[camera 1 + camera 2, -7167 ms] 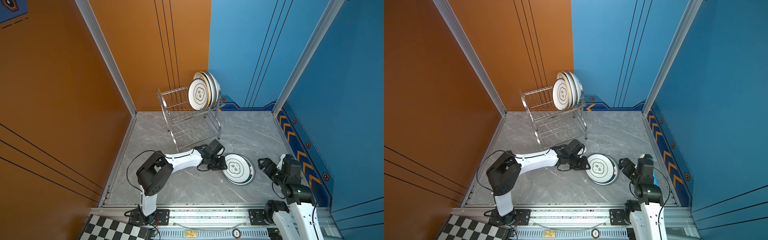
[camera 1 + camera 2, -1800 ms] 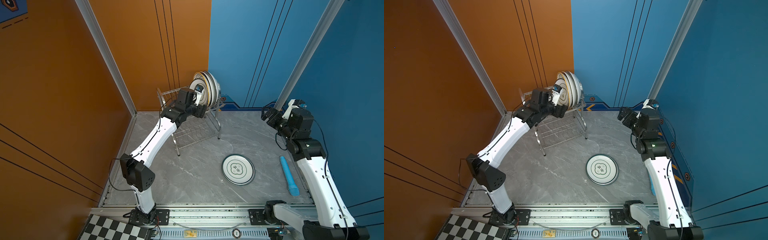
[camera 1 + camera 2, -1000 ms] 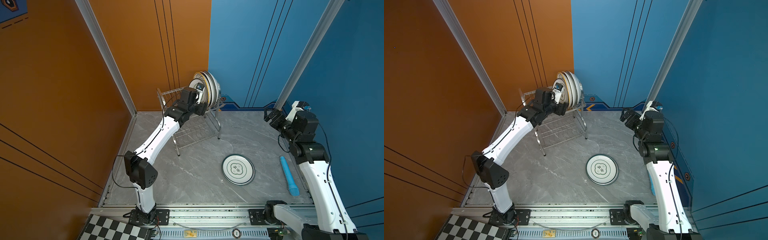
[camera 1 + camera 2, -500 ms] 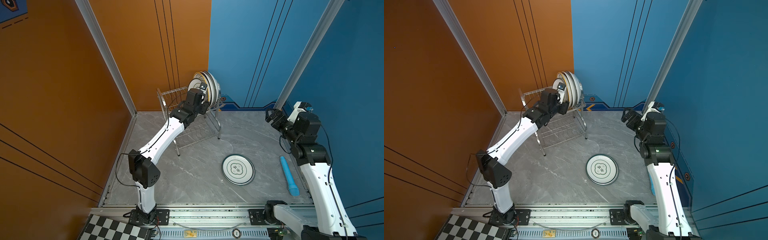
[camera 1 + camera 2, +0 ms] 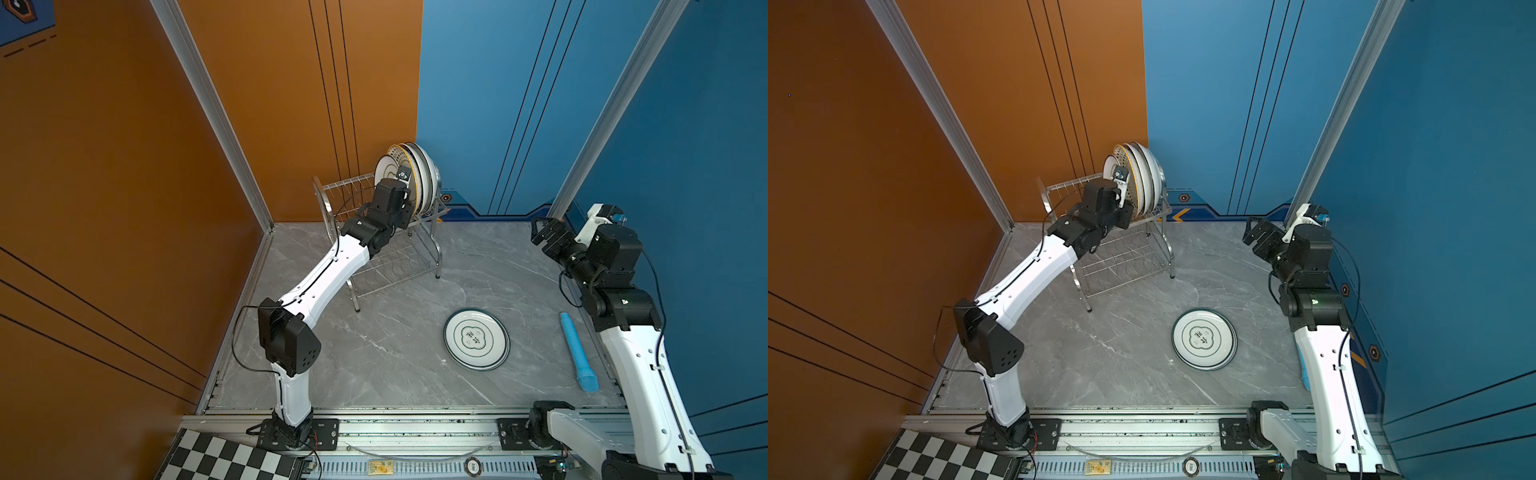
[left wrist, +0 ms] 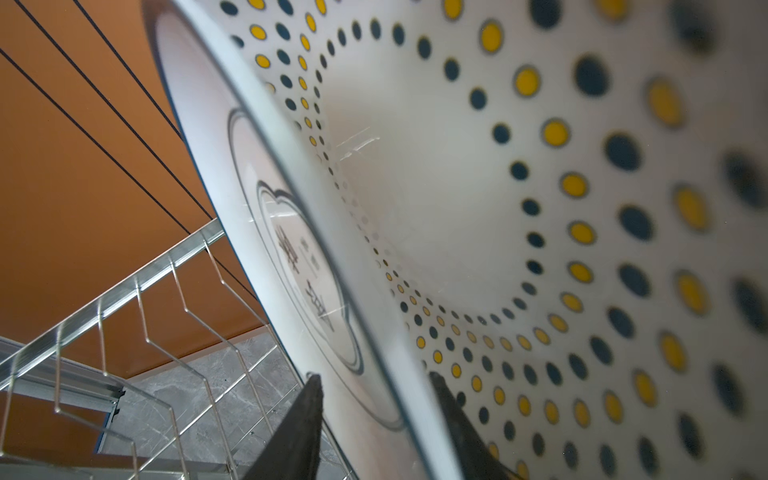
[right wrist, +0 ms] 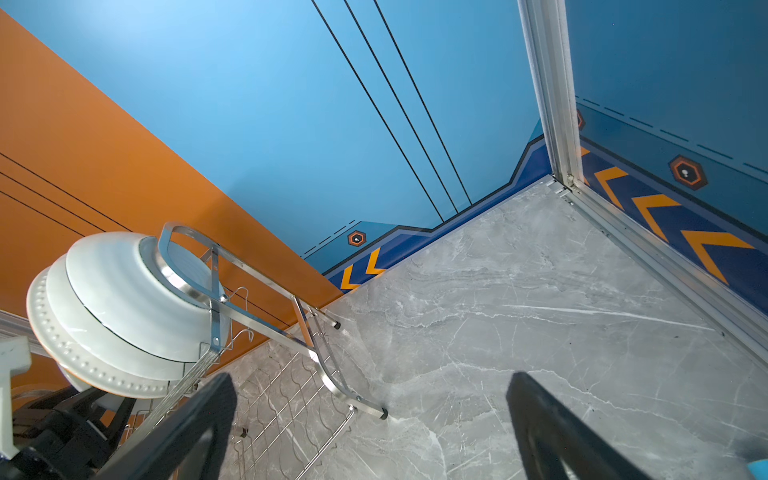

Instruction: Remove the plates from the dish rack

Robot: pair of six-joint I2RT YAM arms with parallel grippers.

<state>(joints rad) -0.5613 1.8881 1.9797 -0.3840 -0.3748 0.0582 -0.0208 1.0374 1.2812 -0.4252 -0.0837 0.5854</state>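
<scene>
Several white plates (image 5: pixel 417 176) (image 5: pixel 1144 174) stand on edge in the upper tier of the steel wire dish rack (image 5: pixel 388 266) (image 5: pixel 1121 259). My left gripper (image 5: pixel 411 197) (image 5: pixel 1128 199) (image 6: pixel 374 384) straddles the rim of the front, clover-marked plate (image 6: pixel 291 257). One finger is before its face, the other between it and the black-and-yellow dotted plate (image 6: pixel 540 166). Contact does not show. A teal-rimmed plate (image 5: pixel 476 338) (image 5: pixel 1204 338) lies flat on the table. My right gripper (image 5: pixel 539 232) (image 5: pixel 1252 233) (image 7: pixel 370 378) hangs open and empty at the right rear, facing the rack (image 7: pixel 266 291).
A light blue cylinder (image 5: pixel 578 353) lies on the grey marble table near the right wall. The orange wall stands close behind the rack, and the blue wall runs along the back and right. An aluminium rail borders the front.
My left gripper has pushed further onto the front plate's rim, and its jaws are closing around it. The right arm has risen and moved rearward with its jaws still wide.
</scene>
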